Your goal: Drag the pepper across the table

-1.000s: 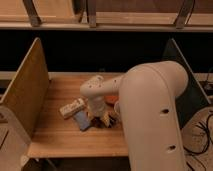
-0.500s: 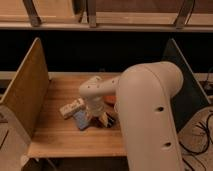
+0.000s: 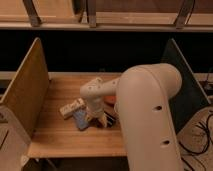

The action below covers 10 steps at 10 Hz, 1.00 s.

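The table (image 3: 57,136) is a light plank-grained top, closed at the left by an upright wooden side board (image 3: 24,95) and at the right by a darker side board (image 3: 189,87). The robot arm (image 3: 150,117) enters from the near right; its large white casing hides the near right part of the tabletop. Its wrist turns down over the middle of the table, and the gripper (image 3: 95,119) points at the surface there. The gripper is partly open; whether it is moving cannot be told.

The pepper (image 3: 101,122) shows only as a small dark red-orange piece low at the gripper's tip, on the table near its middle; the wrist covers much of it, and contact with the gripper cannot be confirmed.

Four objects crowd this spot:
- A blue flat pad (image 3: 80,121) lies just left of the gripper.
- A pale oblong box (image 3: 72,107) lies at a slant, just beyond the pad to the far left.
- A black box (image 3: 111,119) sits just right of the gripper, partly behind the arm.
- The round orange plate (image 3: 111,100) lies farther back on the right, with the arm overlapping its edge.

The strip of the table along the left board and its near edge are bare wood. Dark cables (image 3: 202,131) lie on the floor right of the table.
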{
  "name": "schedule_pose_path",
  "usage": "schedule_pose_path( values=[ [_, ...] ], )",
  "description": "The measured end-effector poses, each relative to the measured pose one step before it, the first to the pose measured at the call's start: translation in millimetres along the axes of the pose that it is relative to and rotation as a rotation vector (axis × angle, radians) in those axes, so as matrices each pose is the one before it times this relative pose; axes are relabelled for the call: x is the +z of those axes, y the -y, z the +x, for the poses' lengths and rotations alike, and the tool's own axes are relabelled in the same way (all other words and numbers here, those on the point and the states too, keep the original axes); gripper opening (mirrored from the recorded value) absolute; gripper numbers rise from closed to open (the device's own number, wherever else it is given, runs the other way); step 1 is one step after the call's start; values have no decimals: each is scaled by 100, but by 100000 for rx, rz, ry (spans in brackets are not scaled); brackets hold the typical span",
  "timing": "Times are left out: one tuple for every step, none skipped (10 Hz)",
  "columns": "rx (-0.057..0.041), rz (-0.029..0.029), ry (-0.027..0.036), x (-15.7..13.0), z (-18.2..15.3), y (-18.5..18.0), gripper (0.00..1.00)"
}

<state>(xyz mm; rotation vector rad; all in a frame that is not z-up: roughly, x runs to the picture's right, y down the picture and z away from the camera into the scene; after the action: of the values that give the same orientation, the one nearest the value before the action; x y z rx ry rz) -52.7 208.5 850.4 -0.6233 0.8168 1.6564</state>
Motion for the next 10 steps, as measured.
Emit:
schedule_pose_path(
  values=[
    [180,-404,-340,64,-32,-112,18],
    [-849,-132,-36,31,11,-287,11],
    [-756,211,-73,103,42,68,10],
    [-548,156,-35,79,50,63,10],
    [-366,-15,115,-5,50,-24,10],
    [-398,163,397,-93,44,97,10],
    [-520,382,307,-72,147,137,10],
    [-650,2,1236,-521,-105,-41,10],
    [-456,-483,1769,-705,-351,-162,10],
    [-600,-551,1421,-718,-195,-351,10]
  ],
)
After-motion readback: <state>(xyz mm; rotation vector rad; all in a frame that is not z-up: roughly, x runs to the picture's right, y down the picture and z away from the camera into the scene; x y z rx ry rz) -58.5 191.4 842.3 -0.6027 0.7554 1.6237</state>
